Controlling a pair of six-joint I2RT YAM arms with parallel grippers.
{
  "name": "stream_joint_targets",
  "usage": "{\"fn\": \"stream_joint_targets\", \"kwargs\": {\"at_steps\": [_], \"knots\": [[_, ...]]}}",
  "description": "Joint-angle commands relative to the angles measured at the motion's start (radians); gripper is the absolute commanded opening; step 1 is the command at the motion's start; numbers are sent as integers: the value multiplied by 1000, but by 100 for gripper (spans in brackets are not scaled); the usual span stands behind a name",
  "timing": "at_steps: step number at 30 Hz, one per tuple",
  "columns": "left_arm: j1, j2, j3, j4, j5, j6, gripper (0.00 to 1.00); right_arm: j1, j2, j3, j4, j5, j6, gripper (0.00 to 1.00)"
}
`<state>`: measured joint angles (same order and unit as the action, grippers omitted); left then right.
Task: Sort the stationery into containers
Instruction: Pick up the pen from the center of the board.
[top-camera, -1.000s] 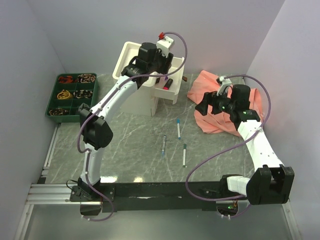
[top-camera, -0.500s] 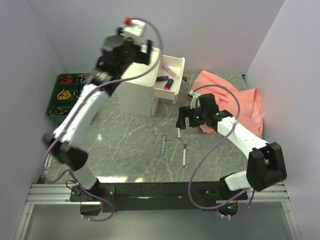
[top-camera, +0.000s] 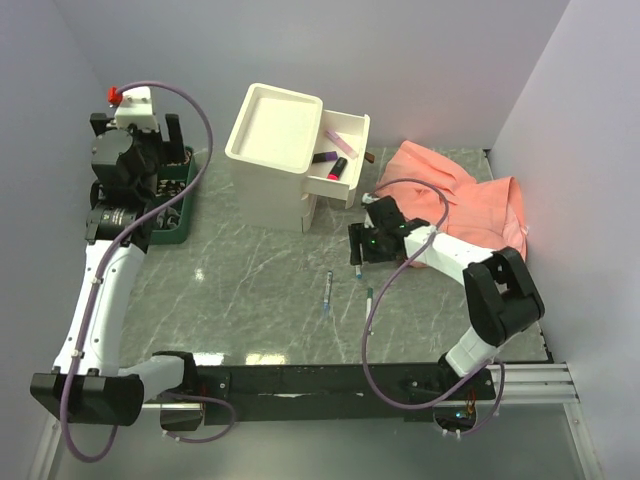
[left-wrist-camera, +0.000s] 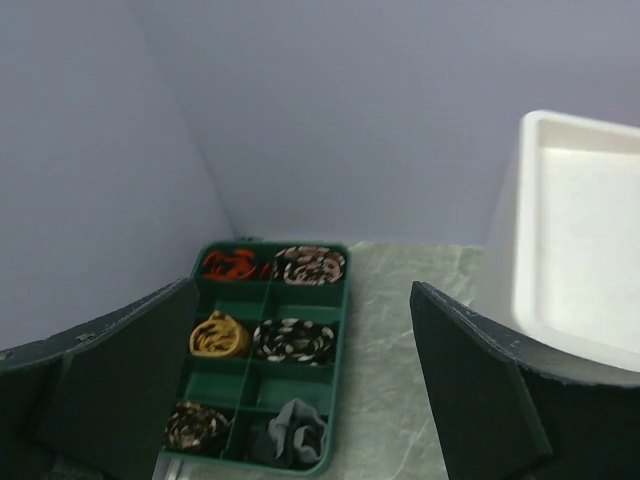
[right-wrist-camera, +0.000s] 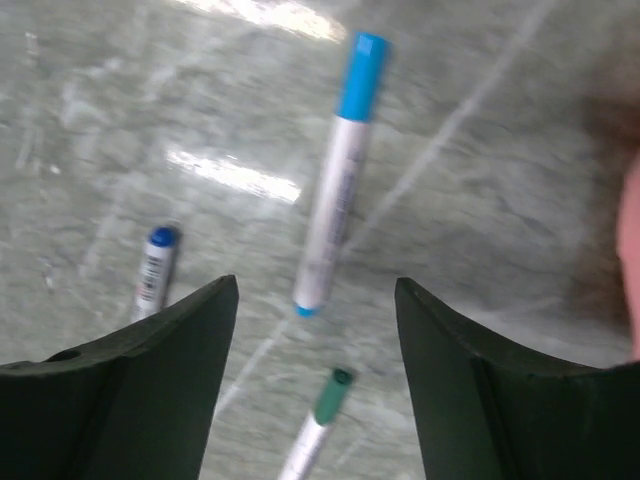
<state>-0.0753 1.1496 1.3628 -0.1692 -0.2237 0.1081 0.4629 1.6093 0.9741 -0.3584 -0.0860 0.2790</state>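
Right fingers (right-wrist-camera: 170, 385) apart, flanking blue-capped pen (right-wrist-camera: 338, 195)

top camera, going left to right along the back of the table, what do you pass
green compartment tray → cream cabinet → open drawer → salmon cloth
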Motion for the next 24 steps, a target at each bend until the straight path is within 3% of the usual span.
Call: {"fn": "stream_joint_targets", "kwargs": {"at_steps": [1,5,18,21,23,24], "knots": [[52,-28,-14,26,27,-41,93,62,37,84,29,136,26,70],[72,-28,-2,27,38,-61,93,80,83,113,0,221,61,61],[117,-18,13,22,70,-82,94,112,161,133,-7,232,81,54],[120,-11,12,25,75,-85,94,115,175,127,-5,227,80,48],[121,-4,18,23,80,-91,94,117,181,124,-4,226,72,39],[124,4,21,23,81,-96,94,118,185,121,-4,223,71,29]]}}
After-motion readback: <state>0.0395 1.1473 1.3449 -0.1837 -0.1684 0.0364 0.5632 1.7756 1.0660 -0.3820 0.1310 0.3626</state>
